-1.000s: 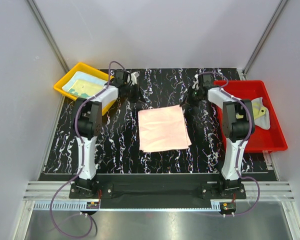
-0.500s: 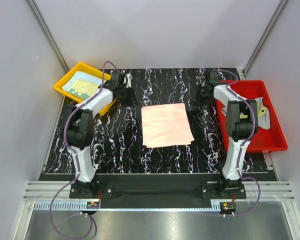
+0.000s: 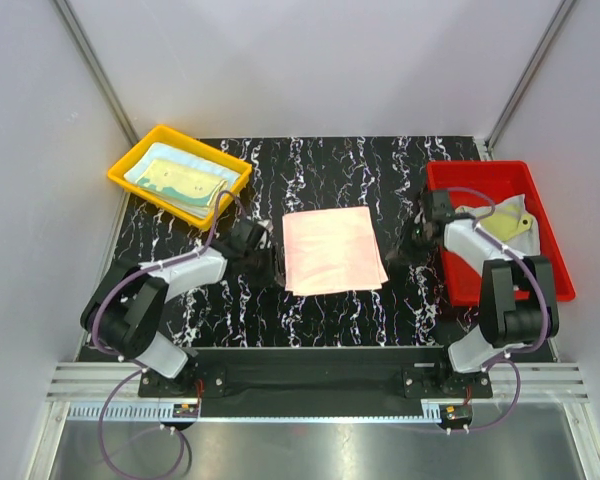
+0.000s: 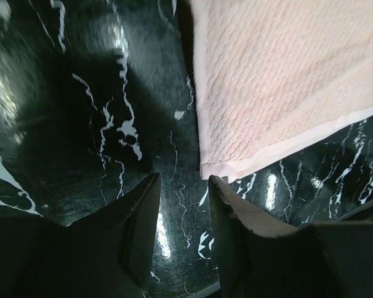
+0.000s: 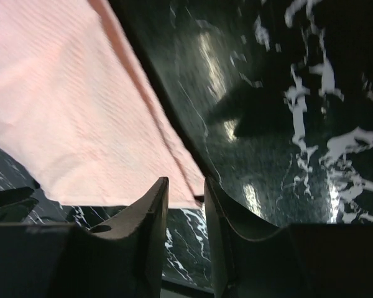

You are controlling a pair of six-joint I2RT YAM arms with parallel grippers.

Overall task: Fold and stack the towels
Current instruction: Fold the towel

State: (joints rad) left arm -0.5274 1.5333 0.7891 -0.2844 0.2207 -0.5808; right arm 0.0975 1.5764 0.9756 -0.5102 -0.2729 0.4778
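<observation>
Both arms have drawn back from twelve o'clock toward six, leaving the pink towel (image 3: 332,250) lying flat at the middle of the counter (image 3: 320,170). Left gripper (image 4: 183,180) and right gripper (image 5: 185,181) stand parted and empty (letting go after a fold, I judge), flanking its corners at nine and three o'clock.

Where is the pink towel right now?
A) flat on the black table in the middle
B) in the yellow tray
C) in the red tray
A: the pink towel lies flat on the black table, between the yellow tray and the red tray, inside neither.
</observation>
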